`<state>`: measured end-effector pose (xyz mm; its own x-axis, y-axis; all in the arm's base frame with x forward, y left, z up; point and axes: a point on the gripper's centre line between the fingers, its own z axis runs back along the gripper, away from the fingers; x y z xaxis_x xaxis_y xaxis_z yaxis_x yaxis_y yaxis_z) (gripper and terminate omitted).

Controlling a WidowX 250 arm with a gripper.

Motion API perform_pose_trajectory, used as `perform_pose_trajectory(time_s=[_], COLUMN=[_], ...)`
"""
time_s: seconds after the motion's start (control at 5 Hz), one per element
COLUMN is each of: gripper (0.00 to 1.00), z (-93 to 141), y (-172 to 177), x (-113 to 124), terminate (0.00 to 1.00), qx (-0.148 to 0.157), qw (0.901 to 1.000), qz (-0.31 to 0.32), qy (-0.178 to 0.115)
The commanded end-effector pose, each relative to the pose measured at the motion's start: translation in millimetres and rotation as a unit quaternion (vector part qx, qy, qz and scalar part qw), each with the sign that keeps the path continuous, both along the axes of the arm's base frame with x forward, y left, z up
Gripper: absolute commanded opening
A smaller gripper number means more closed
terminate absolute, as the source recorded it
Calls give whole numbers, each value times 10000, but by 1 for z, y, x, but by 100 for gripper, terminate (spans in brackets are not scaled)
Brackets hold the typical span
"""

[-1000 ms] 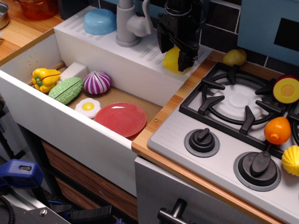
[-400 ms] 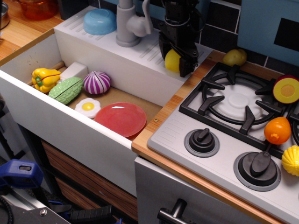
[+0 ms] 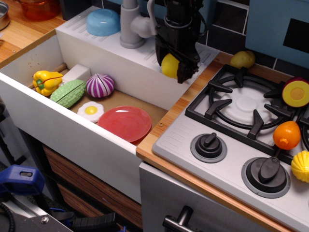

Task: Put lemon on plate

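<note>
lemon [image 3: 169,65], clamped between fingers [image 3: 185,71], arm upright

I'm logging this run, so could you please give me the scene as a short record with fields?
end effector: shut on lemon, above the rear ledge of the sink
plate: bare, on the sink floor at its right end
near plate: fried egg, onion
sink, left end: pepper, green gourd
bowl: upside down on ledge
task: lemon not yet on plate
</note>
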<state>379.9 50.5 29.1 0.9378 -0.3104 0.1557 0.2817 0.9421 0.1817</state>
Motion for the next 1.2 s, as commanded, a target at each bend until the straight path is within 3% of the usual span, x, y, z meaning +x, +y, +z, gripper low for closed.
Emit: perform_pose_trajectory(time_s=[0.0, 0.4, 1.0], gripper=[0, 0, 0], z=[26, -6, -46], y=[11, 23, 45], x=[-29, -59, -70], terminate=[0, 0, 0], qx=[106, -102, -269], qw=[9994, 9997, 9993], qz=[209, 139, -251], qy=[-257, 150, -34])
